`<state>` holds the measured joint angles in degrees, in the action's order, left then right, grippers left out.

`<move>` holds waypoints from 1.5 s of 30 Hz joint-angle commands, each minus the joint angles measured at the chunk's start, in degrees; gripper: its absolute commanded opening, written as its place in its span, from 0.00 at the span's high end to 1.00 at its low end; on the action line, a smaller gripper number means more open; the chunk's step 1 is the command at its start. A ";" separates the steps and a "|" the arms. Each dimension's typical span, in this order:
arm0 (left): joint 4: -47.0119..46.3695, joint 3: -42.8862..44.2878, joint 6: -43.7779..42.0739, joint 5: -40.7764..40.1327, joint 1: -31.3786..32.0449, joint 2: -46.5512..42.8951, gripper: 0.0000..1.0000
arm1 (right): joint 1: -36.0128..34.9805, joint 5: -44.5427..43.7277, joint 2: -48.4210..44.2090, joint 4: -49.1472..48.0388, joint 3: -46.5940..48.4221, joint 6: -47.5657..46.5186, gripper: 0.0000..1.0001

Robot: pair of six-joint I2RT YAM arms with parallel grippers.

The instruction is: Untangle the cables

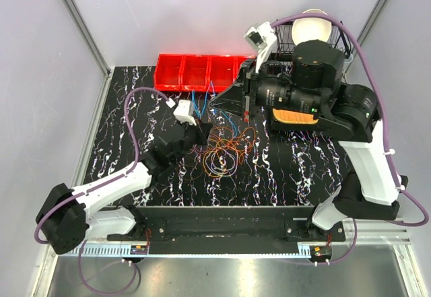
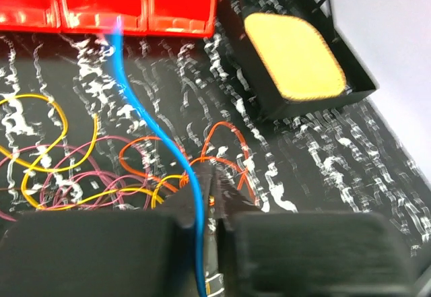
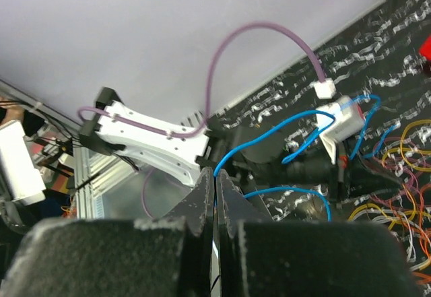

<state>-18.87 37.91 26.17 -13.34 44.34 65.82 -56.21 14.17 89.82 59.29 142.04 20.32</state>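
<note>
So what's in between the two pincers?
A blue cable. The right pincer and the left pincer are both shut on it, and it seems to run across the gap between them. The two wrist views show it best.

No text, label or number is legible anywhere.

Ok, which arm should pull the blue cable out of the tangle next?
Right arm, probably: its jaws hold the blue cable clear of the tangle; the left arm clamps it there.

Bright even light; motion blur across left wrist view.
</note>
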 commanded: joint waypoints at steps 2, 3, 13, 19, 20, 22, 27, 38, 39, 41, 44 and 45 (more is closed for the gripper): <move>0.67 2.43 -0.25 -0.72 1.01 -5.16 1.00 | -0.31 -5.38 -1.31 -0.75 -2.99 -0.80 1.00; 3.03 2.34 0.19 -1.41 1.10 -6.05 1.00 | -0.31 -7.21 -1.40 -1.19 -4.04 -0.89 1.00; 56.37 18.51 1.95 -9.50 1.10 -11.76 0.01 | 5.90 -24.90 4.04 -1.98 -2.91 -2.92 1.00; 65.89 14.66 -1.83 -17.05 1.02 -22.47 0.01 | 18.65 -16.65 14.93 -3.21 10.08 -2.30 1.00; 67.11 13.69 -1.65 -17.76 1.01 -23.45 0.01 | 19.72 -14.63 18.34 -3.21 14.19 -2.04 1.00; 68.26 12.19 0.27 -18.64 0.93 -26.08 0.01 | 22.27 -14.35 21.17 -2.86 17.73 -1.95 1.00; 67.74 11.39 1.59 -22.31 0.93 -31.54 0.01 | 32.81 -8.65 24.08 -8.90 15.47 2.44 1.00; 68.00 11.30 4.93 -21.82 0.93 -42.88 0.01 | 37.57 0.15 31.64 -12.26 16.78 2.19 1.00; 68.18 11.22 5.55 -21.73 0.93 -42.71 0.01 | 37.66 -0.46 31.64 -12.53 16.61 2.01 1.00; 68.36 10.52 6.78 -21.29 0.93 -42.53 0.01 | 37.57 -1.95 31.64 -13.49 15.73 0.78 1.00; 69.66 8.06 12.64 -25.84 0.93 -42.27 0.01 | 37.57 -3.01 31.73 -14.98 14.76 -0.10 1.00; 70.72 8.49 15.11 -29.60 0.93 -41.83 0.01 | 37.66 -2.93 31.82 -15.34 14.59 -0.10 1.00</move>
<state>50.28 48.01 32.97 -34.70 45.28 23.07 -18.37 11.25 122.56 49.56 156.73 22.28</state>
